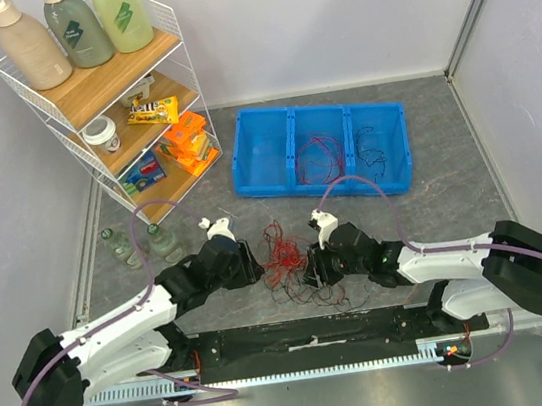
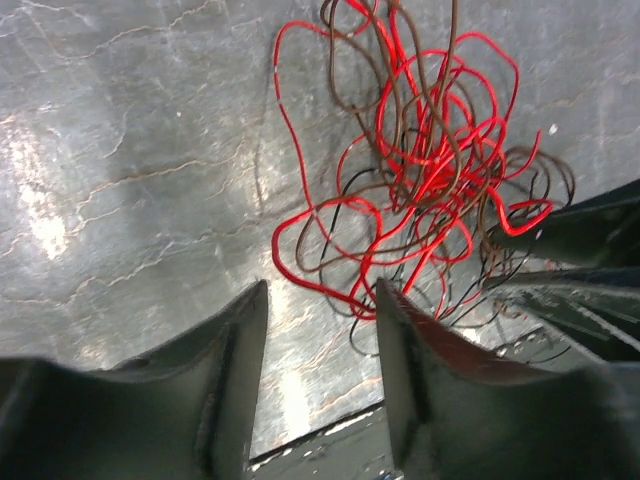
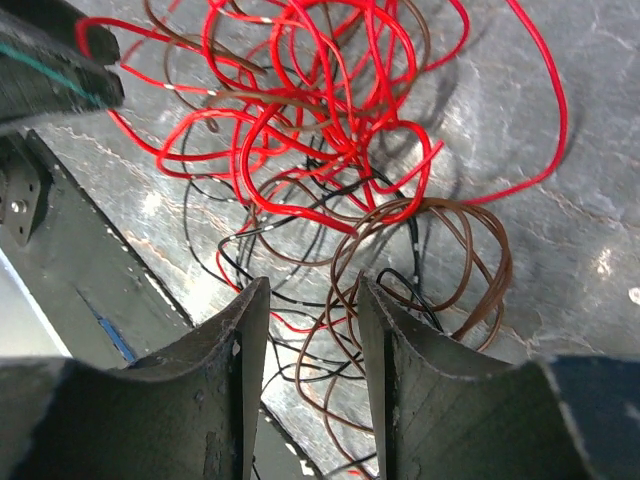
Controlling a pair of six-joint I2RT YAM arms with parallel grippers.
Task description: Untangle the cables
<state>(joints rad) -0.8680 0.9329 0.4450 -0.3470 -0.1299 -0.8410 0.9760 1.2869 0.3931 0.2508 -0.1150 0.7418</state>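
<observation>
Your cables (image 3: pixel 320 150) have smooth, glossy plastic sheathing. The table (image 2: pixel 120 200) under them looks like veined grey stone with a dull sheen. The fingers (image 2: pixel 225 390) look like matt black plastic. The bin (image 1: pixel 324 183) is smooth blue plastic, and the rack (image 1: pixel 121 68) has 3 wooden shelves in white wire.

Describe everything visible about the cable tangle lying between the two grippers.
The cable tangle is a loose clump of thin red, brown and black wires, looped over one another, lying on the grey table. The left gripper and right gripper flank it, jaws apart, no wire visibly pinched.
</observation>
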